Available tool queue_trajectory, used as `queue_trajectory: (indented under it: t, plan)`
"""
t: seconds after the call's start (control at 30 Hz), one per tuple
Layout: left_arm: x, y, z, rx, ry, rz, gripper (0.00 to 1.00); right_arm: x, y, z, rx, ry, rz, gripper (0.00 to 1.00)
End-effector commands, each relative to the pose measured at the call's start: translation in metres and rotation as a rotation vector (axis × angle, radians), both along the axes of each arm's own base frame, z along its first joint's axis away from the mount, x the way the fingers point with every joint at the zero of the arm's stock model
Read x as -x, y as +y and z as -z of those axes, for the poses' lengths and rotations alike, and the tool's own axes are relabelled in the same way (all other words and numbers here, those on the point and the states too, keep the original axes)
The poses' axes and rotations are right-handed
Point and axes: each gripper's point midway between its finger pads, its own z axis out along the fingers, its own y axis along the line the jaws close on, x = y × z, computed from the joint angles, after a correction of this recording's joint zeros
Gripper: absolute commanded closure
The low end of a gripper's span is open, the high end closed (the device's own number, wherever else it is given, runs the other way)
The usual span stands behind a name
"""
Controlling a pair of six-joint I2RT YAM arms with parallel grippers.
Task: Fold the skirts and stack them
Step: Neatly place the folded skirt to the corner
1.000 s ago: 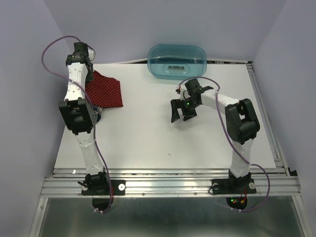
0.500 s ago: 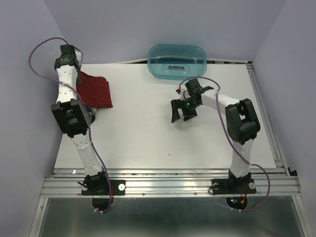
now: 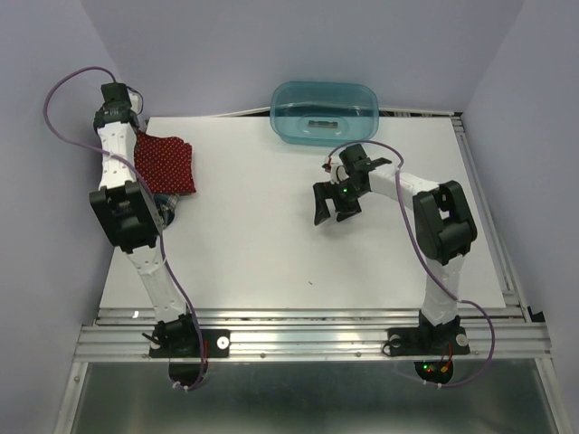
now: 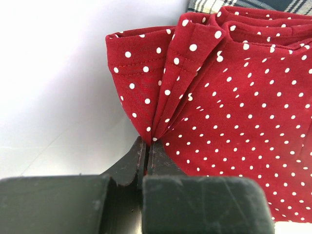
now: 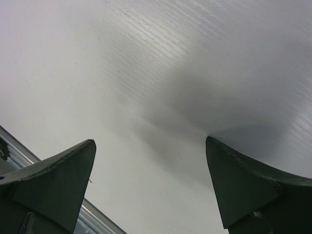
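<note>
- At the near edge of the counter [image 3: 271,258] the two arm bases sit side by side. The left arm [image 3: 154,271] reaches up toward the far-left corner, and the right arm [image 3: 436,226] bends inward toward the middle.
- The right jaws hang over bare counter a little right of centre, spread wide. In the wrist view the two dark fingertips [image 5: 58,180] stand well apart with only white surface between them, and they hold nothing.
- The left jaws are at the far-left of the counter, pressed together on the red skirt [image 3: 167,165]. The wrist view shows the fingertips [image 4: 129,165] meeting on a gathered pleat of cloth, with no gap between them.
- The red skirt is a folded patch, red with small white dots, on the far-left part of the counter just beside the left forearm. Close up [image 4: 234,122], several stitched hem edges lie layered one over another and fan out from the pinched point.
- The plaid skirt [image 4: 202,5] shows only as a thin strip past the far edge of the red one in the left wrist view. It touches the red cloth, but whether it lies under it or beside it I cannot tell.
- The teal tub [image 3: 282,122] stands at the far edge near the centre, well apart from both skirts.
</note>
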Motion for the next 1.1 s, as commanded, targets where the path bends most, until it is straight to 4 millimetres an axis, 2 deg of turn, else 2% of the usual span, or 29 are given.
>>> queue_trajectory:
  t: [0.0, 0.1, 0.2, 0.27, 0.3, 0.4, 0.5, 0.53, 0.63, 0.7, 0.73, 0.77, 0.83, 0.87, 0.9, 0.93, 0.97, 1.0, 1.03, 1.07]
  plan:
    - [0.006, 0.024, -0.042, -0.101, -0.085, -0.049, 1.0, 0.014, -0.019, 0.02, 0.08, 0.052, -0.001, 0.0]
    - [0.005, 0.025, -0.026, -0.097, -0.053, -0.047, 1.0, 0.015, -0.018, 0.02, 0.081, 0.061, -0.004, 0.0]
    - [0.005, 0.032, -0.016, -0.124, -0.042, -0.072, 0.91, 0.015, -0.018, 0.019, 0.077, 0.064, -0.004, 0.0]
    - [0.005, 0.036, -0.013, -0.145, -0.033, -0.085, 0.79, 0.015, -0.018, 0.018, 0.076, 0.062, -0.004, 0.0]
    - [0.004, 0.038, -0.01, -0.153, -0.028, -0.089, 0.68, 0.015, -0.019, 0.017, 0.081, 0.058, -0.007, 0.0]
    - [0.002, 0.04, -0.01, -0.16, -0.024, -0.094, 0.52, 0.015, -0.02, 0.015, 0.087, 0.056, -0.008, 0.0]
    - [-0.002, 0.041, -0.021, -0.17, -0.044, -0.09, 0.34, 0.012, -0.019, 0.009, 0.085, 0.043, -0.01, 0.0]
    - [-0.002, 0.041, -0.026, -0.173, -0.053, -0.088, 0.31, 0.012, -0.019, 0.008, 0.085, 0.04, -0.011, 0.0]
    - [-0.008, 0.033, -0.061, -0.157, -0.127, -0.048, 0.17, 0.003, -0.018, -0.007, 0.082, -0.003, -0.01, 0.0]
    - [-0.009, 0.017, -0.089, -0.135, -0.192, 0.015, 0.01, -0.008, -0.019, -0.021, 0.075, -0.044, 0.004, 0.0]
    - [-0.012, 0.004, -0.101, -0.13, -0.22, 0.05, 0.01, -0.014, -0.021, -0.032, 0.065, -0.072, 0.016, 0.0]
    - [-0.01, -0.008, -0.121, -0.125, -0.264, 0.087, 0.01, -0.024, -0.028, -0.042, 0.049, -0.096, 0.042, 0.0]
    - [-0.009, -0.033, -0.133, -0.114, -0.281, 0.153, 0.01, -0.034, -0.036, -0.062, 0.009, -0.128, 0.078, 0.0]
    - [-0.014, -0.059, -0.137, -0.094, -0.298, 0.217, 0.01, -0.04, -0.042, -0.071, -0.011, -0.143, 0.097, 0.0]
    - [-0.009, -0.076, -0.158, -0.091, -0.351, 0.25, 0.01, -0.049, -0.056, -0.082, -0.038, -0.158, 0.136, 0.0]
    - [-0.008, -0.095, -0.153, -0.059, -0.35, 0.301, 0.01, -0.053, -0.064, -0.098, -0.057, -0.191, 0.158, 0.0]
    - [-0.006, -0.128, -0.165, -0.041, -0.382, 0.368, 0.01, -0.057, -0.072, -0.107, -0.071, -0.216, 0.176, 0.0]
    - [-0.006, -0.147, -0.166, -0.022, -0.395, 0.404, 0.01, -0.062, -0.087, -0.114, -0.08, -0.234, 0.213, 0.0]
    - [-0.005, -0.166, -0.166, 0.017, -0.414, 0.427, 0.01, -0.061, -0.092, -0.12, -0.094, -0.245, 0.221, 0.0]
    - [-0.003, -0.205, -0.164, 0.074, -0.427, 0.511, 0.01, -0.061, -0.098, -0.135, -0.105, -0.294, 0.233, 0.0]
